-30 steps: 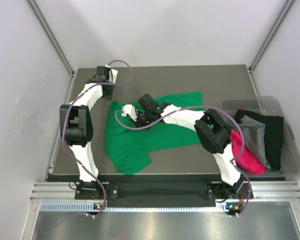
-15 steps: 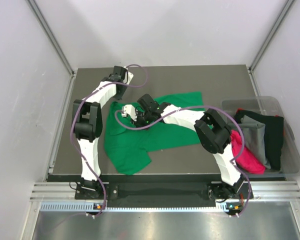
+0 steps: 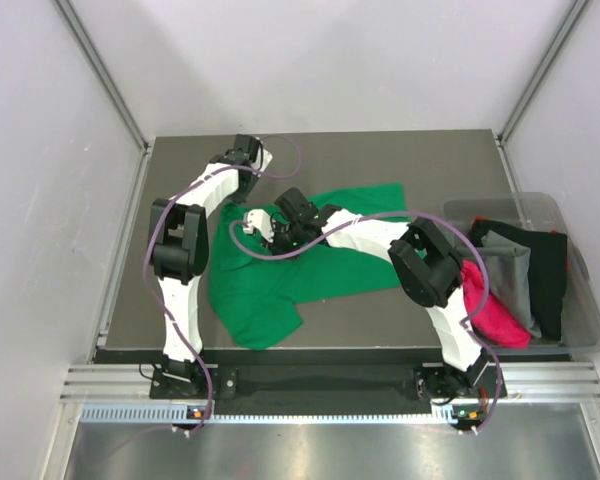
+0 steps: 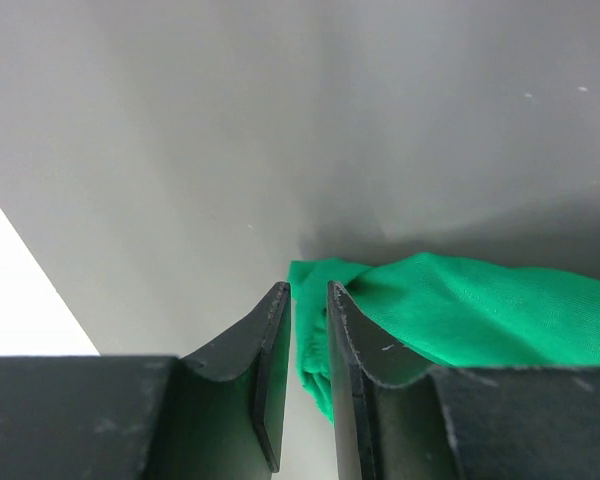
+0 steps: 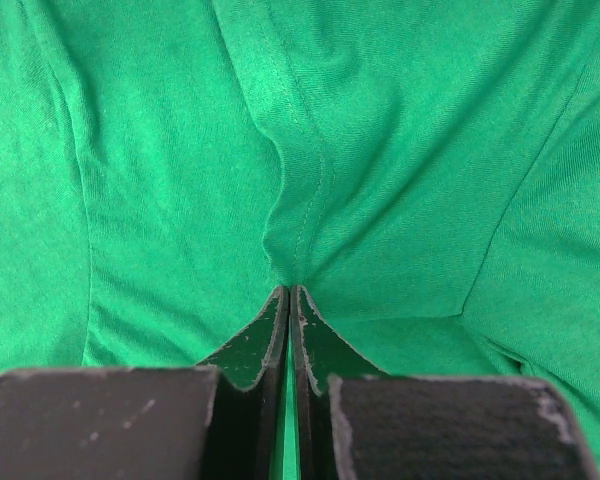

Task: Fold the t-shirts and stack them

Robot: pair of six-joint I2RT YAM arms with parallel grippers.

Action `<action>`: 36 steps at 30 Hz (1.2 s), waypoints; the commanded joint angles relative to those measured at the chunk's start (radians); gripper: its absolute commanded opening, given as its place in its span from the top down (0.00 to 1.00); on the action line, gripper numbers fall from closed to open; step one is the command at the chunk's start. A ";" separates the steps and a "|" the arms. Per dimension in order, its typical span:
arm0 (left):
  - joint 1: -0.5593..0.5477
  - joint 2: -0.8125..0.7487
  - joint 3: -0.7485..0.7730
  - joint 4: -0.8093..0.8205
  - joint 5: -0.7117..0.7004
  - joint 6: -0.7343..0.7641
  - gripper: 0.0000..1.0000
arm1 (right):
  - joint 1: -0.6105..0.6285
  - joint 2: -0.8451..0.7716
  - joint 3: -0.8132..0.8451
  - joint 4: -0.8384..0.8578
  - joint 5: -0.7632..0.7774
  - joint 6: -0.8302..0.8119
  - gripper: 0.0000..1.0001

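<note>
A bright green t-shirt lies spread and creased on the dark table. It fills the right wrist view. My right gripper is down on the shirt's upper left part and is shut on a pinched ridge of the fabric. My left gripper hovers just behind the shirt's back left corner. Its jaws stand almost together with nothing between them, and the shirt's edge shows just beyond them. Black, grey and magenta-pink shirts lie in a bin.
A clear plastic bin stands at the table's right edge. Bare dark table lies behind the shirt and along the left. White walls and metal corner posts close in the back and sides.
My left arm has swung right along the back of the table, from the back left corner toward the shirt's back left corner. The right arm and the shirt have not moved.
</note>
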 commanded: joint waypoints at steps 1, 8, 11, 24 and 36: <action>-0.017 -0.034 0.019 -0.013 -0.024 0.010 0.73 | 0.007 0.020 0.010 0.030 -0.034 0.011 1.00; -0.028 -0.005 0.022 -0.027 -0.070 0.022 0.73 | 0.007 0.021 0.014 0.029 -0.034 0.009 1.00; -0.026 0.014 0.024 -0.021 -0.094 0.030 0.73 | 0.007 0.021 0.011 0.029 -0.034 0.009 1.00; -0.026 0.064 0.056 -0.038 -0.123 0.040 0.74 | 0.007 0.020 0.006 0.029 -0.031 0.008 1.00; 0.049 0.121 0.241 -0.171 0.009 -0.100 1.00 | 0.007 0.013 -0.006 0.030 -0.031 0.000 1.00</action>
